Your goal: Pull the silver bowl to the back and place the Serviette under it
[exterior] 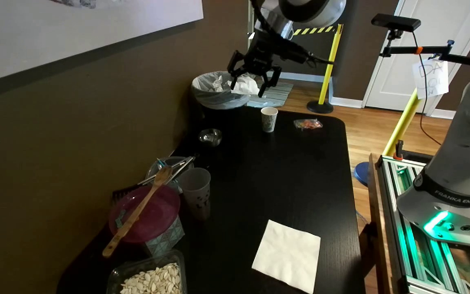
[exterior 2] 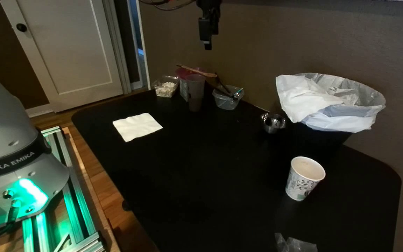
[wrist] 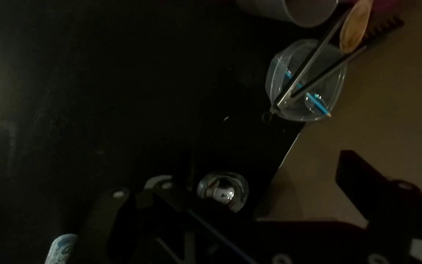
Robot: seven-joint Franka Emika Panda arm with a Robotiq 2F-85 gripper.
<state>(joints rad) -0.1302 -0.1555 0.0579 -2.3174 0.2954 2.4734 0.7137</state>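
The gripper (exterior: 247, 89) hangs high above the table (exterior: 284, 175), its two fingers spread well apart and nothing between them. The bowl (exterior: 210, 138) stands on the table close to the wall (exterior: 76, 163), near the bin (exterior: 220, 102), while the serviette (exterior: 288, 256) lies flat and well apart from it, towards the opposite end and the edge nearer the robot. So the placing is not done: nothing rests on the serviette, and none of it shows beneath the bowl. Whether the pull has been made I cannot tell (the bowl's place by the wall might count as the back, or might not). By my reading, bringing serviette and bowl together is left at the least. As for pose, the arm (exterior: 459, 147) reaches out over the table with the fingers pointing down. In the wrist view a dark part of the gripper covers some of the bowl's rim; that suggests the bowl is the likely target, though a long descent would come before any touch.
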